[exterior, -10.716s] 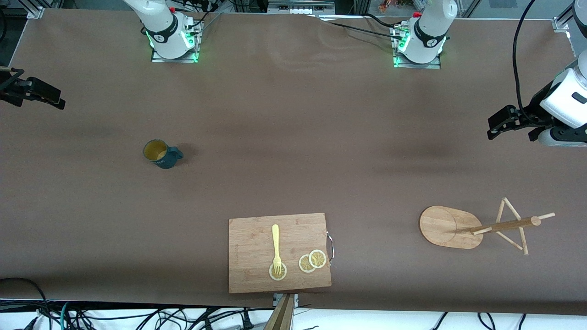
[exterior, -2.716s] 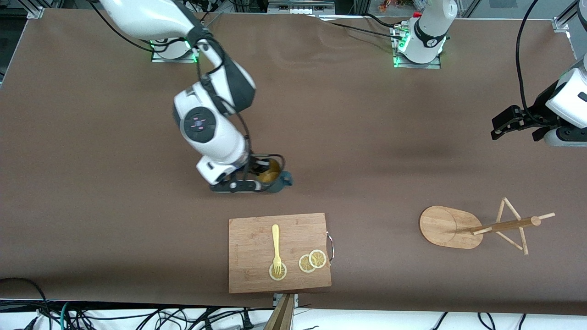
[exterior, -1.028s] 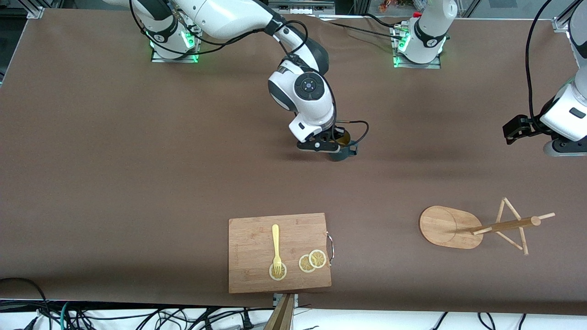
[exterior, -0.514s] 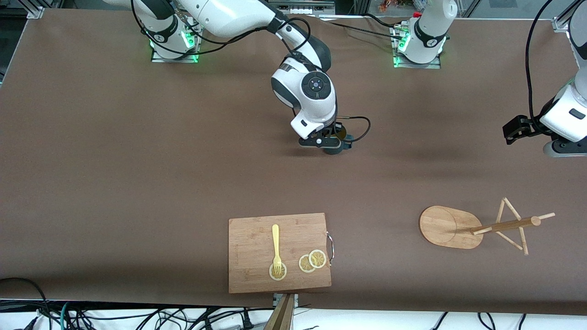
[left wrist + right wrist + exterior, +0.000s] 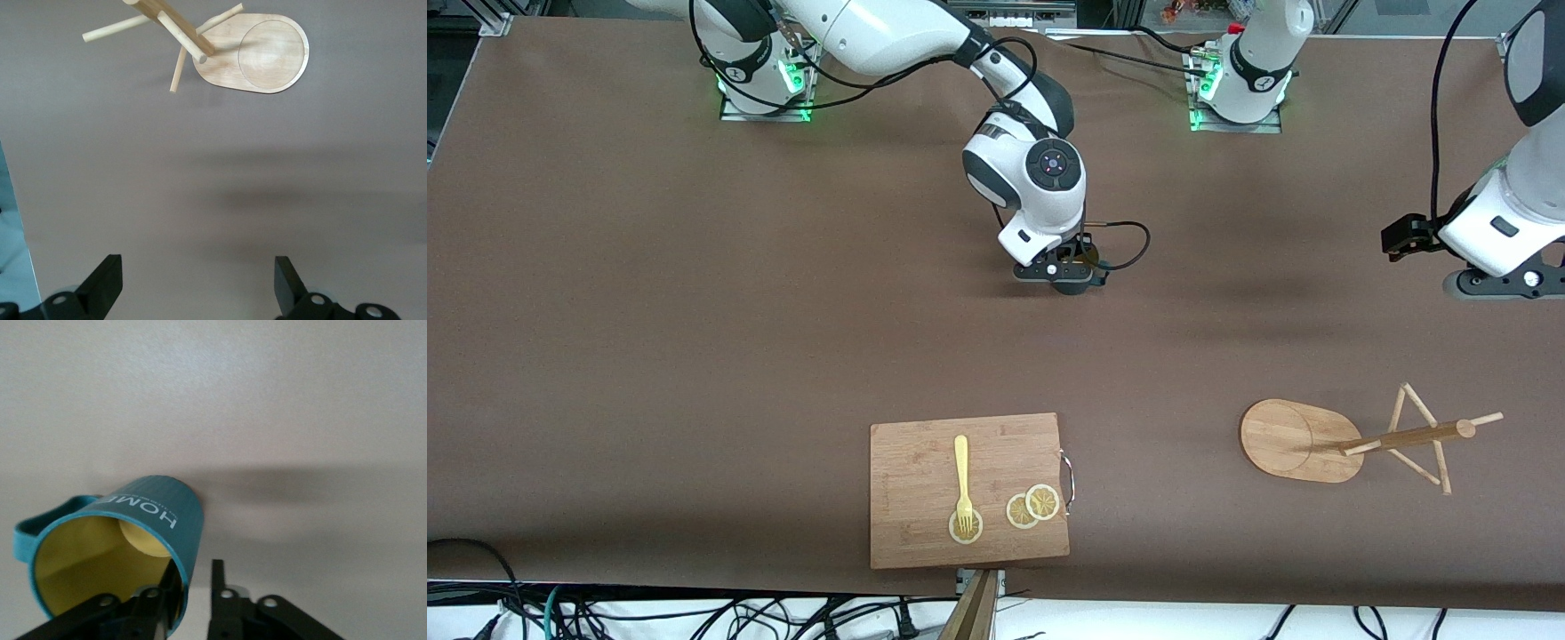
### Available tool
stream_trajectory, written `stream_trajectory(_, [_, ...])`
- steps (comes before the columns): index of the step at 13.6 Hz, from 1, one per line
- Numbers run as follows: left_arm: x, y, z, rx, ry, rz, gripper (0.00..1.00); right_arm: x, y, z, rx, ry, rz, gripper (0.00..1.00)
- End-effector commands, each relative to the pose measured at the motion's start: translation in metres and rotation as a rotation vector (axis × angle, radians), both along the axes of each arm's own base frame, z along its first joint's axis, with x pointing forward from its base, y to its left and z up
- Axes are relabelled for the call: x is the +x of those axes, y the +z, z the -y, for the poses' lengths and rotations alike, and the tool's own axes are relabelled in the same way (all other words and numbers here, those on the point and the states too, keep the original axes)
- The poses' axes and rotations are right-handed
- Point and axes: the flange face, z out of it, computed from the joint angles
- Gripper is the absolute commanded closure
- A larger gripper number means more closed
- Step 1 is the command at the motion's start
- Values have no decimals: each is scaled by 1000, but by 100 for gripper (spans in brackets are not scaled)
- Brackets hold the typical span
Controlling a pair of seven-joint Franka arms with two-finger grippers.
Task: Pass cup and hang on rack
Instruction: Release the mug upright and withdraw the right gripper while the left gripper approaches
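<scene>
Cup [image 5: 133, 520] rim sits between right claw [image 5: 193, 587] fingers, slightly parted; left claw [image 5: 193, 283] spread over bare table [image 5: 694, 356]

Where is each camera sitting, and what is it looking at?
Front view: high across the table, sees both arms, the cup under the right gripper, the rack.
Left wrist view: looks down past the open left gripper at the rack.
Right wrist view: sees its fingers straddling the cup's wall.
Shared: rack, cup.
</scene>
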Motion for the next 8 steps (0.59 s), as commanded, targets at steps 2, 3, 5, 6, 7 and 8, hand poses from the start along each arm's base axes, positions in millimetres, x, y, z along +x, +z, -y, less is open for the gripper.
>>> stream_trajectory(2, [-12, -12, 21, 11, -64, -16, 0, 20, 55, 2, -32, 7, -8, 0])
stream_trajectory(3, [-13, -19, 24, 12, -70, -25, 0, 27, 69, 8, -41, 12, -17, 0])
stream_trajectory(5, [-17, -31, 39, 13, -101, -39, 0, 39, 102, 25, -35, 30, -18, 0])
stream_trajectory(6, [-24, -39, 55, 12, -134, -34, 0, 44, 117, 34, -44, 44, -18, 0])
stream_trajectory(7, [-40, -47, 70, 16, -170, -22, 0, 55, 137, 49, -43, 56, -11, 0])
stream_trajectory(8, [-54, -61, 76, 22, -192, -10, 0, 69, 156, 70, -45, 83, -14, 0])
